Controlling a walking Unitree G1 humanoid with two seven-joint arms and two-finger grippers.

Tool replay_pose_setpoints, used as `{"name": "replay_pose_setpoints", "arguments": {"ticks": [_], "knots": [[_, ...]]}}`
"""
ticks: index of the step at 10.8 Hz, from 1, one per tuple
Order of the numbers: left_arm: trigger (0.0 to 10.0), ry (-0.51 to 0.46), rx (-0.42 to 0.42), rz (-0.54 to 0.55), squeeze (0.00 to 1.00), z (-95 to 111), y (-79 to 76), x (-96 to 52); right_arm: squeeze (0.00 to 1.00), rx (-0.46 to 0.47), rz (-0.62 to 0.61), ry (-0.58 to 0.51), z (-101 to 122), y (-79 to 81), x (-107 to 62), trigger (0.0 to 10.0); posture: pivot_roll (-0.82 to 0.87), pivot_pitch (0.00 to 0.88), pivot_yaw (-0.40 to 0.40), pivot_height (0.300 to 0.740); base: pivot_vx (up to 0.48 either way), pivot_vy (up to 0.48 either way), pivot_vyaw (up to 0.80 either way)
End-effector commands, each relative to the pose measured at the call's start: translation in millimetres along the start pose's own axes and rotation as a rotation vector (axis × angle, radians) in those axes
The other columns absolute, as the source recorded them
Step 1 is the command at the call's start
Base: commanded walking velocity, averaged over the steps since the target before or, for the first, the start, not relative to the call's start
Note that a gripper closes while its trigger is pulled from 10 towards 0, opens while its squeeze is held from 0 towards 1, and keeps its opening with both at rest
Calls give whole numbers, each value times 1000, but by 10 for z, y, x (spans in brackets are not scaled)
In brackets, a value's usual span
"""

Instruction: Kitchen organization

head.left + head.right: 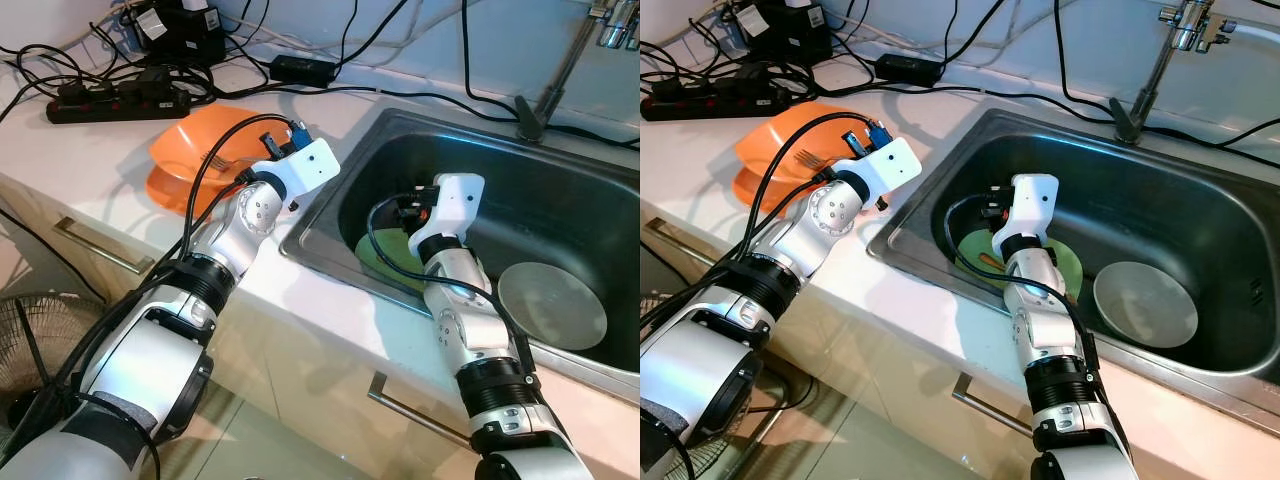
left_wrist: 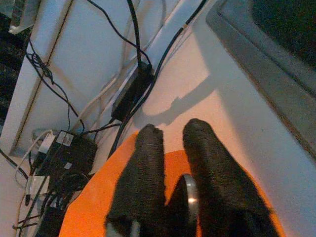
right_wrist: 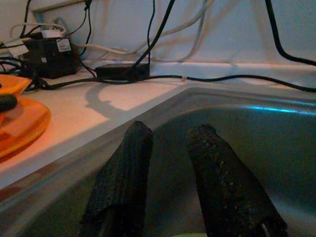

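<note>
— So, how many dishes are showing, and where?

— Two orange plates (image 1: pixel 190 160) are sitting stacked on the counter (image 1: pixel 80 150) left of the sink (image 1: pixel 560 170), with one fork (image 1: pixel 222 160) lying on top. Inside the sink one green plate (image 1: pixel 1065 262) is lying beside one round white plate (image 1: pixel 1145 303).

— And the claws?

— The left gripper (image 2: pixel 170 136) is hovering over the orange plates, fingers slightly parted around a metal piece that I cannot identify. The right gripper (image 3: pixel 170 140) is reaching into the sink's left end above the green plate, fingers parted, holding nothing
</note>
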State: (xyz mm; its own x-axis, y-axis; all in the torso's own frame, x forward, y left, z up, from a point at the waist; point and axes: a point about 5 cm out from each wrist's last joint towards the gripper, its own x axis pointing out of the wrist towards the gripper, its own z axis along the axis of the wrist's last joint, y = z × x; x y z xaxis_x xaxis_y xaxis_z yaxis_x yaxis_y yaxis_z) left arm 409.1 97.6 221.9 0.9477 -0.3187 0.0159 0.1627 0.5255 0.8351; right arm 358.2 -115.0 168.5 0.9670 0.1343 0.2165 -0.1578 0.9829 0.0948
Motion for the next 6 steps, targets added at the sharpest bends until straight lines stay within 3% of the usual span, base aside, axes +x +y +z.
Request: {"name": "replay_pose_setpoints", "arguments": {"ticks": [1,3,6], "knots": [[0,0,7,1,0,-9,-10,-13,0,6,-6,-11,31,2,27,10000,168,102,-13,740,0,0,0],[0,-24,9,34,0,35,46,-12,0,6,-10,-12,31,0,29,10000,169,99,-12,740,0,0,0],[0,-135,36,149,0,287,286,-9,0,8,-14,-16,32,-2,45,10000,169,89,-8,740,0,0,0]]}}
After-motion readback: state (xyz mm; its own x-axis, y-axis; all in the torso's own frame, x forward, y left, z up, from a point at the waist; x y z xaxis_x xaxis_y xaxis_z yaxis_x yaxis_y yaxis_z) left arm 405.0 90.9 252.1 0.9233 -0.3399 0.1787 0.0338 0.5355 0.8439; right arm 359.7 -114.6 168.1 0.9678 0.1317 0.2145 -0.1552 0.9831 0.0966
